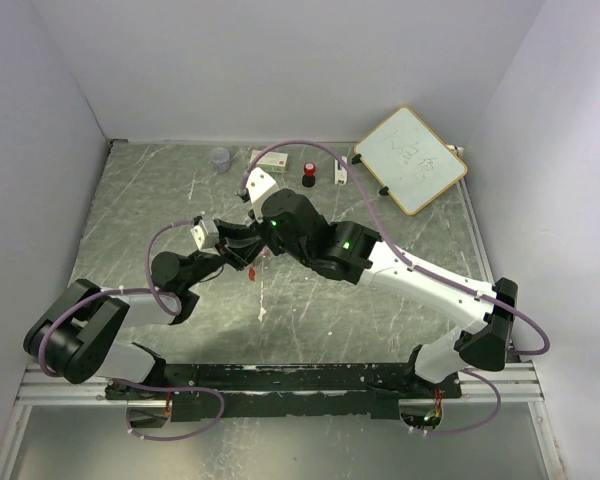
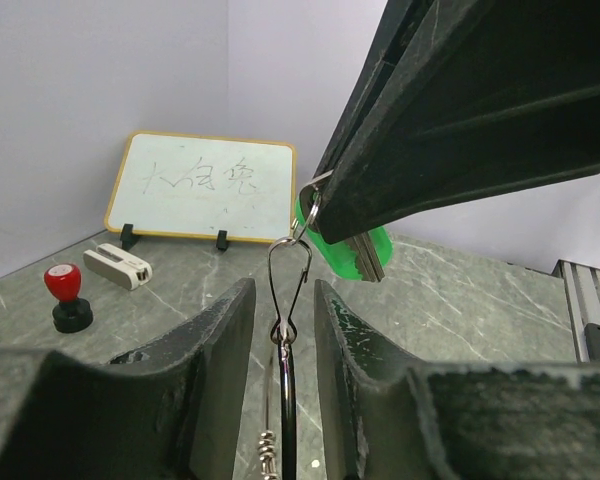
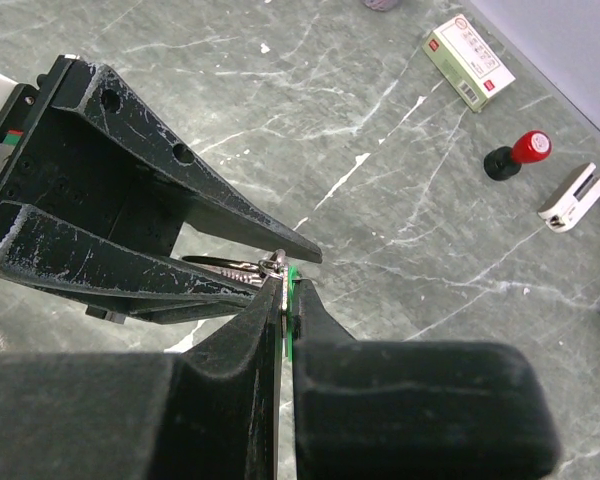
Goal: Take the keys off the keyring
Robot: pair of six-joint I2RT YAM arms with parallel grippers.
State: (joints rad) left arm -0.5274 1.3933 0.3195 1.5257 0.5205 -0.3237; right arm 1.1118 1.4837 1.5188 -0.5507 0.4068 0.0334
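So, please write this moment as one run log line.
left gripper: shut on keyring | right gripper: shut on green key | green key: not yet off

Built of black and white links [image 1: 430, 280], trailed by lilac cables [image 1: 300, 142], lit green at the joints [image 1: 347, 243], tipped with scuffed black fingers [image 3: 410, 400].

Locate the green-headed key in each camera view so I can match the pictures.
Top external: not visible, hidden under the right gripper, left of centre.
Left wrist: centre, green key pinched in that gripper, above the keyring.
Right wrist: lower centre, a green sliver in its grip.
Shared landmark: the red-topped black knob.
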